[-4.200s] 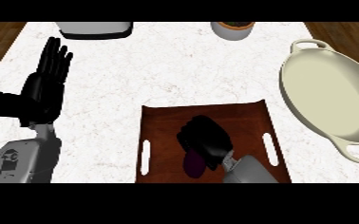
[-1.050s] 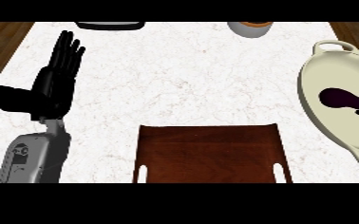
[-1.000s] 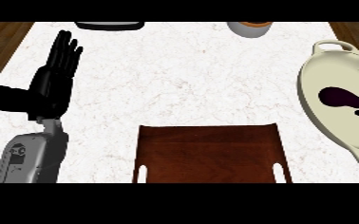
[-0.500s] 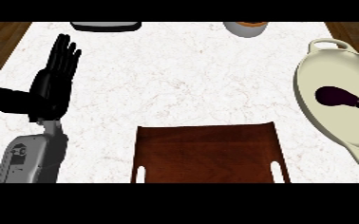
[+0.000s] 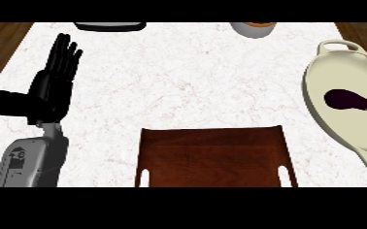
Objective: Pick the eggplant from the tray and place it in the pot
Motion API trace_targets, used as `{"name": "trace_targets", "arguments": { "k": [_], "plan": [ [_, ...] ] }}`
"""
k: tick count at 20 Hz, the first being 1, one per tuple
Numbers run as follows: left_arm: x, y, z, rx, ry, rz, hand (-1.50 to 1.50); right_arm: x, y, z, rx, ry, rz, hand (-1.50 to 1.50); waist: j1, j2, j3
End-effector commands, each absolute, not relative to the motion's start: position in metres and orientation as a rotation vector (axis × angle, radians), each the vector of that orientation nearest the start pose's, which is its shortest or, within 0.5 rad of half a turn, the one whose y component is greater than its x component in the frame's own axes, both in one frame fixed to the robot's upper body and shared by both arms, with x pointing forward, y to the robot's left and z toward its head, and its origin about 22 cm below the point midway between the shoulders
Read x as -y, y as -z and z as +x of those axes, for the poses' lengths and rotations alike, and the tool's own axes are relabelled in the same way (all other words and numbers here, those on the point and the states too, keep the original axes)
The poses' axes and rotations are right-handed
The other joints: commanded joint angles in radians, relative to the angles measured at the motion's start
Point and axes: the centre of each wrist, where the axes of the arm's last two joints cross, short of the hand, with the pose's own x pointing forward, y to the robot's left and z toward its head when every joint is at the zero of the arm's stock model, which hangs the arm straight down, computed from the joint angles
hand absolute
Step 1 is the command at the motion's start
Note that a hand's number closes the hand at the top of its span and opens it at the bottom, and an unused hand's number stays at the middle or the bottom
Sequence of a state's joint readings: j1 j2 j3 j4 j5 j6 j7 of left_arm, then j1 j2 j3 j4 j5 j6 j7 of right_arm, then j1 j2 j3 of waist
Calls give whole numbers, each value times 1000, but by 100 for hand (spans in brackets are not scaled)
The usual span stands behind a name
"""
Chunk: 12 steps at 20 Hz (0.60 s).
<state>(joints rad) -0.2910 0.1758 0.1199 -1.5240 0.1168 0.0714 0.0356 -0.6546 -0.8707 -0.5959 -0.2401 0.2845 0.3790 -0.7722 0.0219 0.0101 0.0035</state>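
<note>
I see the eggplant lying crosswise in the pot; my left hand is held open above white marble counter; tray nearby.

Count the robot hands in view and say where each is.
1: the left hand, open with fingers up, at the left over the counter. The right hand is out of view.

White marbled counter — brown wood floor at its corners.
</note>
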Motion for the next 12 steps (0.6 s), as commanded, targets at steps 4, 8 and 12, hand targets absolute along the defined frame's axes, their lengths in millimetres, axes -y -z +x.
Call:
{"name": "trace_targets", "arguments": {
  "k": [4,8,12],
  "plan": [
    [-256,-72,298,1777,-23,80,0,592,-126,249,1866,-25,-439,-150,13,5,3],
    [-259,-93,312,1789,-35,84,0,593,-105,236,1861,0,-439,-150,7,10,5],
    [-249,-84,308,1784,-41,63,0,608,-129,223,1861,40,-488,-150,16,14,8]
  ]
}}
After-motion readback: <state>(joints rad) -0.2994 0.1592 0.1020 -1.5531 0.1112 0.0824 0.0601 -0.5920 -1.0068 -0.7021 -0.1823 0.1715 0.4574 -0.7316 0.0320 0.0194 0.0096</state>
